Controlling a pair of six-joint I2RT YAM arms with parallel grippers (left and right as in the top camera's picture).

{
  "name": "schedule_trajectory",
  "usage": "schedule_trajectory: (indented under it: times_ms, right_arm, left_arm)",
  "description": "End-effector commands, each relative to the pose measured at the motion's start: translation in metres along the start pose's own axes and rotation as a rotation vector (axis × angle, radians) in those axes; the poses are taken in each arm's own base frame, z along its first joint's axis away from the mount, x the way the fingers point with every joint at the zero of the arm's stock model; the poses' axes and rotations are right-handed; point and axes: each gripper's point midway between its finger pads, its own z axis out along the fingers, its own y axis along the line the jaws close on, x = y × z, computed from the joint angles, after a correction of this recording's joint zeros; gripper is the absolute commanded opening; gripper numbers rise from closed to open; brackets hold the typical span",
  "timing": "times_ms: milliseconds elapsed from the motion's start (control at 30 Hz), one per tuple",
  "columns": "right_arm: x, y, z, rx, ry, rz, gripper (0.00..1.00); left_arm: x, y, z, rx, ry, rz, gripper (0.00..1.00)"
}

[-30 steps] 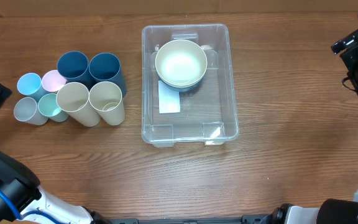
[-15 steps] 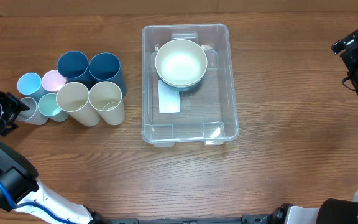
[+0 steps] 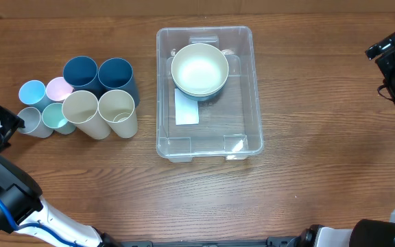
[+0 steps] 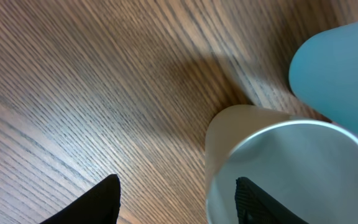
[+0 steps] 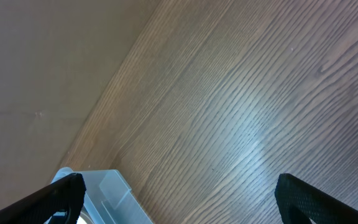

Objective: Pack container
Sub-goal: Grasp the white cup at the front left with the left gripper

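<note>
Left gripper has moved in from the table edge toward the cluster of plastic cups — first cup pick looks imminent, packing barely begun. Large clear rectangular plastic container sits mid-table, well right of it, cups between, a round cream bowl inside. Jaws spread, straddling the small grey plastic cup wall — not pinching. Right gripper spread, empty, far right.

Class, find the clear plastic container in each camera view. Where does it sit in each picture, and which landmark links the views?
Overhead: the container lies at the centre of the picture, with a cream bowl in its upper end.
Left wrist: not in it.
Right wrist: only one corner of the container shows, at the bottom left edge.
Shared landmark: the wood-grain table.
</note>
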Motion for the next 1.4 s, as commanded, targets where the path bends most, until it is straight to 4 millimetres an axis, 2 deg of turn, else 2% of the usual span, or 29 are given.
schedule_trajectory:
  times_ms: [0, 133, 267, 300, 467, 633, 800, 900, 1000, 1067, 1100, 1200, 1233, 1267, 1367]
  right_arm:
    - [-0.002, 0.003, -0.007, -0.014, -0.016, 0.001, 1.0]
    - [-0.002, 0.003, -0.007, -0.014, -0.016, 0.001, 1.0]
    - [-0.002, 0.003, -0.007, -0.014, -0.016, 0.001, 1.0]
    - [-0.002, 0.003, -0.007, -0.014, -0.016, 0.001, 1.0]
    - [-0.002, 0.003, -0.007, -0.014, -0.016, 0.001, 1.0]
    - [-0.002, 0.003, -0.007, -0.014, -0.016, 0.001, 1.0]
    - [-0.002, 0.003, -0.007, -0.014, -0.016, 0.001, 1.0]
    - [-0.002, 0.003, -0.007, -0.014, -0.016, 0.001, 1.0]
    - [-0.002, 0.003, -0.007, -0.014, -0.016, 0.001, 1.0]
    - [-0.002, 0.003, -0.007, -0.014, -0.016, 0.001, 1.0]
    - [-0.002, 0.003, -0.007, -0.014, -0.016, 0.001, 1.0]
    - [-0.002, 0.003, -0.007, -0.014, -0.016, 0.001, 1.0]
    - [-0.002, 0.003, -0.007, -0.014, -0.016, 0.001, 1.0]
    - [-0.002, 0.003, -0.007, -0.014, -0.016, 0.001, 1.0]
    - [-0.002, 0.003, -0.007, -0.014, -0.016, 0.001, 1.0]
  left_arm:
    - [0.008, 0.002, 0.013, -0.02, 0.025, -0.007, 0.6]
    - [0.016, -0.005, 0.027, -0.018, 0.03, 0.016, 0.63]
    - [0.013, -0.011, 0.028, -0.011, 0.01, 0.03, 0.6]
    - [0.012, -0.012, 0.028, -0.009, 0.006, 0.032, 0.57]
    - [0.01, -0.013, 0.028, -0.008, -0.002, 0.032, 0.24]
    - [0.011, -0.012, 0.028, -0.012, 0.0, 0.031, 0.04]
    - [0.015, -0.01, 0.028, -0.018, 0.017, 0.029, 0.04]
    - [0.021, 0.001, 0.019, -0.082, 0.039, -0.01, 0.04]
    - [0.021, 0.002, -0.006, -0.087, 0.022, -0.026, 0.04]
    - [0.017, -0.002, -0.037, -0.072, -0.032, -0.039, 0.04]
    - [0.016, -0.007, -0.064, -0.049, -0.085, -0.042, 0.04]
    - [0.017, -0.021, -0.123, 0.009, -0.214, -0.015, 0.04]
    - [0.021, -0.028, -0.154, 0.039, -0.288, 0.005, 0.04]
    - [0.029, -0.039, -0.19, 0.088, -0.371, 0.04, 0.04]
    - [0.059, -0.068, -0.258, 0.206, -0.526, 0.152, 0.04]
